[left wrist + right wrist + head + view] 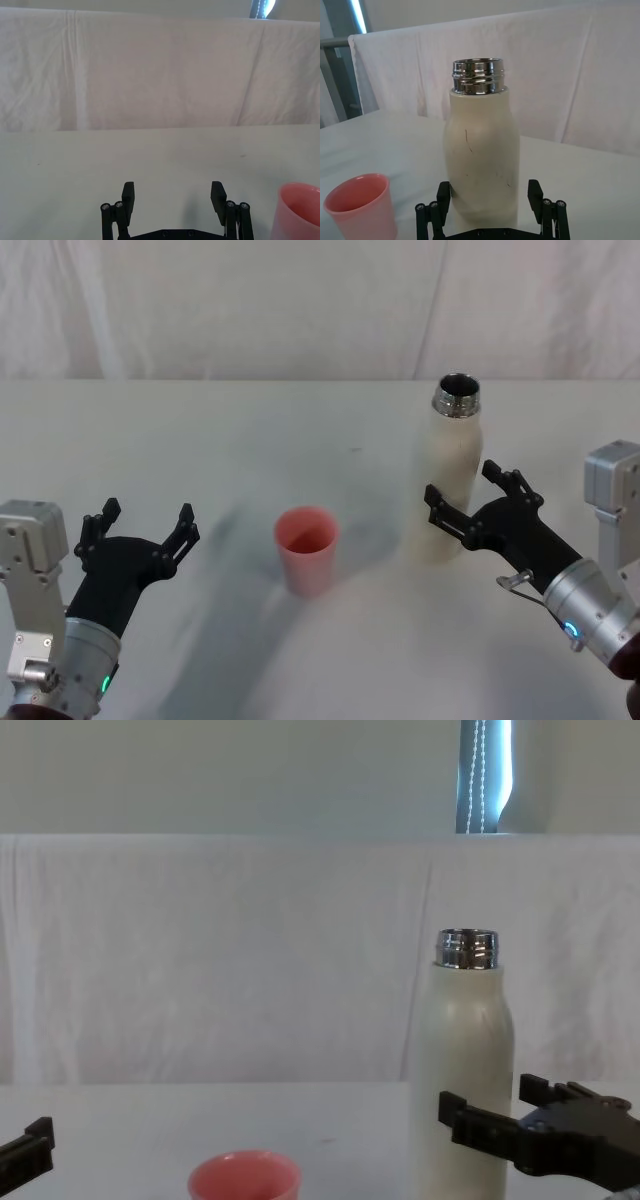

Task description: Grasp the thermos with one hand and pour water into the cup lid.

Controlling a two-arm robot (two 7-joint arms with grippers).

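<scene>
— Where's the thermos (449, 478) sitting?

— Upright on the white table (250, 430), to the robot's right of the cup lid (306, 549), uncapped. The right gripper (470, 494) has its fingers spread on either side of the body, low down. From its wrist camera the bottle (481, 156) stands between the two pads with a sliver of gap on the right side only, so it hasn't clamped.

— And the other arm?

— The left gripper (143, 528) hovers over the table, left of the pink cup, spread wide with nothing in it. Its own camera catches the cup (299, 212) cut off at the frame edge.

— Anything inside the bottle?

— Can't tell. From the head you look down into a dark chrome neck (457, 394). The chest camera crops the base of the bottle (463, 1090) and most of the cup (245, 1178).

— The room?

— White cloth draped behind the table (220, 960), wrinkled, with a strip of blue-lit curtain (484, 775) above it.
</scene>
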